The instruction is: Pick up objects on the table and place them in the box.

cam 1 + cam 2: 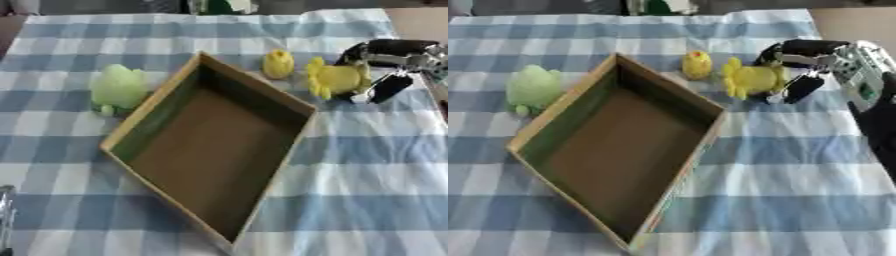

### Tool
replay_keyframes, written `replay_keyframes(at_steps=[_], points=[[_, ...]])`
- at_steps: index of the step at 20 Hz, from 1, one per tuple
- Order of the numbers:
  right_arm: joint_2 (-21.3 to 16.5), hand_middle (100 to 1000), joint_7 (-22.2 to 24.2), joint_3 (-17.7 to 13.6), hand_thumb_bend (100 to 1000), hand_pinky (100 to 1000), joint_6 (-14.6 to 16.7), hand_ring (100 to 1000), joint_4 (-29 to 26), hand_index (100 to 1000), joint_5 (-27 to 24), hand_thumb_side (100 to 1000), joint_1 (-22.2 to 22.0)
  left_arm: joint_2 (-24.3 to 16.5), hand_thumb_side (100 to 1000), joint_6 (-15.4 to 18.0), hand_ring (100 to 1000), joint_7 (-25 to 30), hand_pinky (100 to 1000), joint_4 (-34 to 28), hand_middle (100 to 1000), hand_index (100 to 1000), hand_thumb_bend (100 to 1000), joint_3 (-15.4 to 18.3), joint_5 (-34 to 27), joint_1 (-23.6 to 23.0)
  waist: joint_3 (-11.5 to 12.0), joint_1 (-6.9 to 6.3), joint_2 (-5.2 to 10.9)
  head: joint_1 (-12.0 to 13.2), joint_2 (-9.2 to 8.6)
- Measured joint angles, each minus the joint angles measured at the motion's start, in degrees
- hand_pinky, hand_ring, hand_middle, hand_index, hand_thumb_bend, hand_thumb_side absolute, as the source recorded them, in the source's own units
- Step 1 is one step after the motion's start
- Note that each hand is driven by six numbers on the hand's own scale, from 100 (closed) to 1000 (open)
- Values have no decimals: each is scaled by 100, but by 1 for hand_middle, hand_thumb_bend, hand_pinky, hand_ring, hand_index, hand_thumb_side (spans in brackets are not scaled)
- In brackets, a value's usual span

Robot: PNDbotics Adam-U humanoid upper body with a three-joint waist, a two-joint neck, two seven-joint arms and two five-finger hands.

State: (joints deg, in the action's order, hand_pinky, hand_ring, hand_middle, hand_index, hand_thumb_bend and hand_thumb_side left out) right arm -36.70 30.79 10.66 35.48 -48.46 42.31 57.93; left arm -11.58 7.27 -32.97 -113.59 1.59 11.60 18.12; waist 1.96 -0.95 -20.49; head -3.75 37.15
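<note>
Left eye view: the box (131, 131) sits open at the middle of the checked cloth (367, 200), turned askew, with nothing showing inside it. At about 10 o'clock from the box lies a pale green toy (118, 87), just beside the box's left wall. At 1 o'clock stands a small yellow toy (278, 64), near the box's far corner. Further round, at about 2 o'clock, lies a larger yellow toy (334, 78) with lobed edges. The right hand (385, 67) comes in from 3 o'clock and is at this toy, its dark fingers curled round the toy's right side. A sliver of silver at 8 o'clock on the picture's edge cannot be made out.

Right eye view: the same layout, seen slightly shifted. The right hand (802, 70) shows more of its silver wrist at 2 o'clock; fingers wrap behind and beside the larger yellow toy, which rests on the cloth. The left hand does not show.
</note>
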Motion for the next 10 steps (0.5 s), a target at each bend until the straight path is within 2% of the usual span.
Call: replay_keyframes(at_steps=[2,7,8,10], points=[[1,655,-27,2,102,793,27,833,-1,790,0,321,0,0,701,-8,543,9,472,0,564,792,100,0,0,0,0,1,0,1,0],[1,560,-86,10,100,760,86,784,-51,728,-54,226,-1,0,700,-14,544,28,472,0,565,792,100,0,0,0,-3,1,0,4,0],[1,523,-100,10,100,743,100,761,-84,700,-83,161,-2,0,700,-14,544,29,473,0,565,792,100,0,0,0,-4,2,0,4,0],[0,491,-134,-6,100,732,134,737,-193,671,-170,126,-2,0,699,-13,544,29,473,0,565,792,100,0,0,0,-8,2,0,4,0]])
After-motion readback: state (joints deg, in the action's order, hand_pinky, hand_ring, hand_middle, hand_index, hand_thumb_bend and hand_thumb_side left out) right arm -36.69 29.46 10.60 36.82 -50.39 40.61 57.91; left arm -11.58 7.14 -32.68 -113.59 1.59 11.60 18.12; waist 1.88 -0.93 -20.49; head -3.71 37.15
